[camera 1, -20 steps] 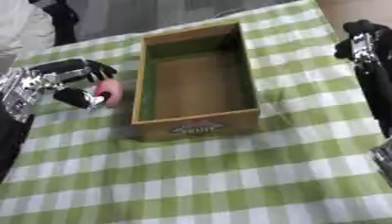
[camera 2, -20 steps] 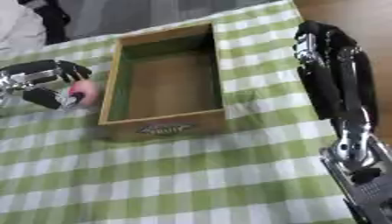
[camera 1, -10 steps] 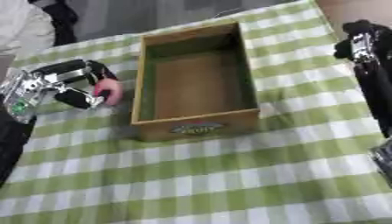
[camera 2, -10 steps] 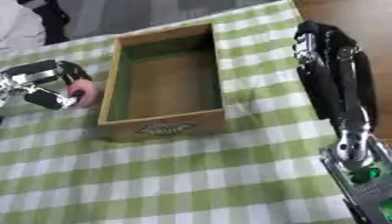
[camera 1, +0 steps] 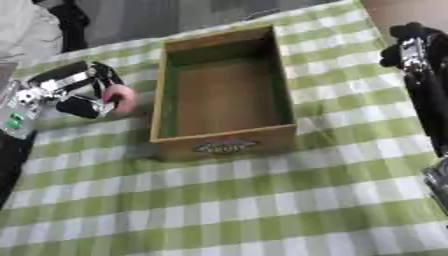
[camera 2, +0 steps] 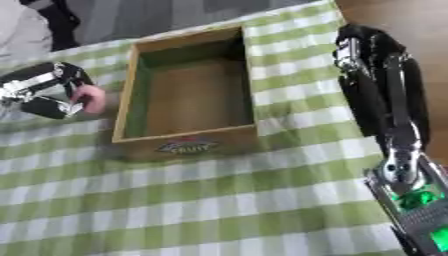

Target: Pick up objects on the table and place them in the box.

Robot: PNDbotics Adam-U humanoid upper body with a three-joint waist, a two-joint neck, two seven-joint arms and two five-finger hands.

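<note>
**Left hand has the pink object right beside the box**

Left hand (camera 1: 74, 92) is over at the left of the surface (camera 1: 262, 200), fingers and thumb curled round a small pink object (camera 1: 120, 98), rounded, hard to make out beyond its colour. That pink object sits pinched at the fingertips, just beside the outer left wall of the box (camera 1: 223, 145) and outside it, roughly level with the middle of the wall. It does not touch the wood.

And the box itself: a wooden crate, long side running away from the camera, open on top, a dark oval label on its near face. Its floor shows bare brown. It stands on a green-and-white checked cloth that covers the surface.

Over on the other side, the right hand (camera 2: 359, 42) hangs at the right edge of the surface, well apart from the box, black with silver along the arm. It holds nothing, and its fingers look relaxed and hanging. The right forearm runs down toward the lower right corner, with a green light showing near its end.
</note>
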